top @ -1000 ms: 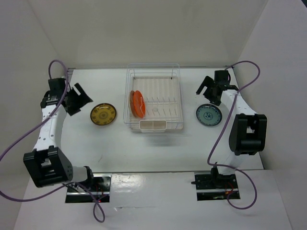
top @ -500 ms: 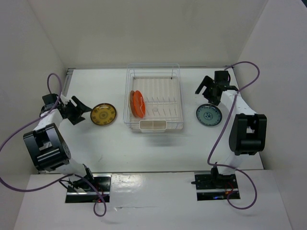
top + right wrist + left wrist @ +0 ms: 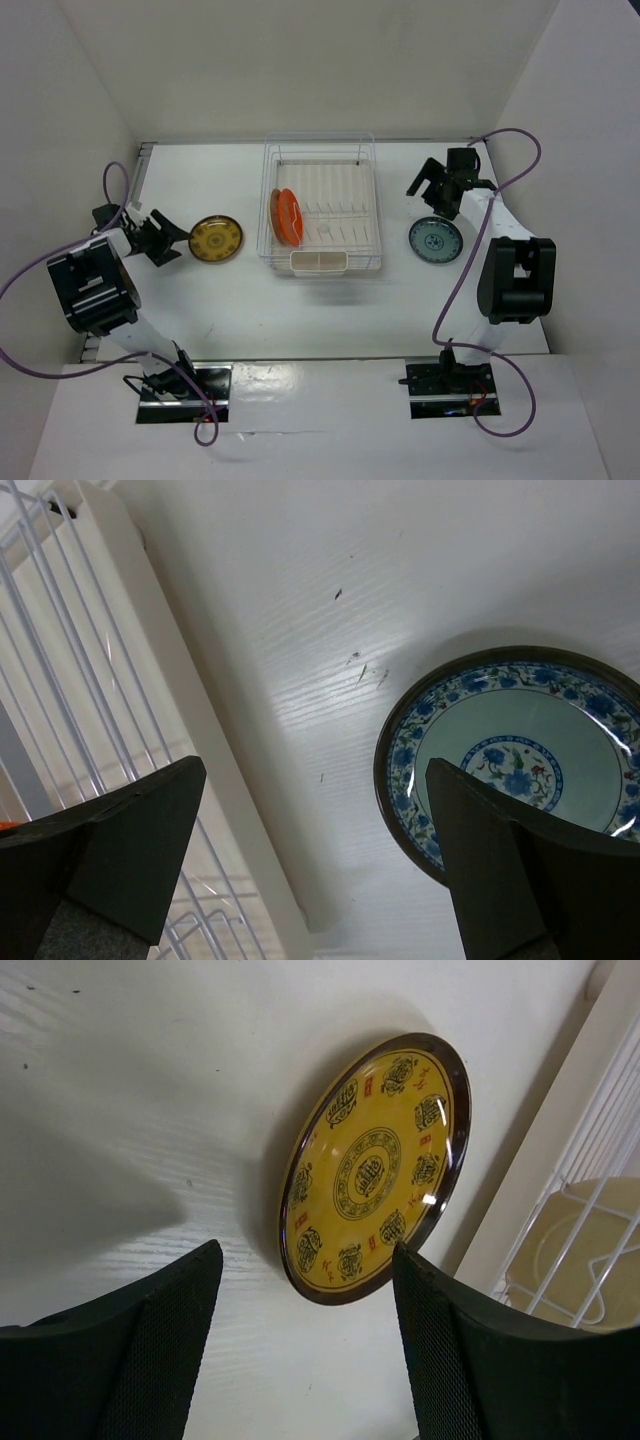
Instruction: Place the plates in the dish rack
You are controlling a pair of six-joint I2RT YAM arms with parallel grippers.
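Note:
The yellow plate with brown pattern [image 3: 215, 239] [image 3: 375, 1165] lies flat on the table, left of the dish rack [image 3: 372, 205]. My left gripper [image 3: 173, 243] [image 3: 308, 1255] is low at that plate's left rim, open, with nothing between its fingers. The white plate with blue-green pattern [image 3: 435, 240] [image 3: 520, 760] lies to the right of the rack. My right gripper [image 3: 428, 198] [image 3: 315, 770] hovers above its far-left edge, wide open and empty. An orange plate [image 3: 288, 216] stands upright among the tines at the rack's left end.
The rack's white wire wall [image 3: 600, 1130] [image 3: 60, 670] rises close beside each plate. A beige holder [image 3: 320, 262] sits at the rack's near end. White walls close in the table [image 3: 320, 310] on the left, right and back.
My left arm has swung down and toward me, bringing its gripper to the yellow plate's left rim, and its jaws have narrowed a little. The right arm and the plates have not moved.

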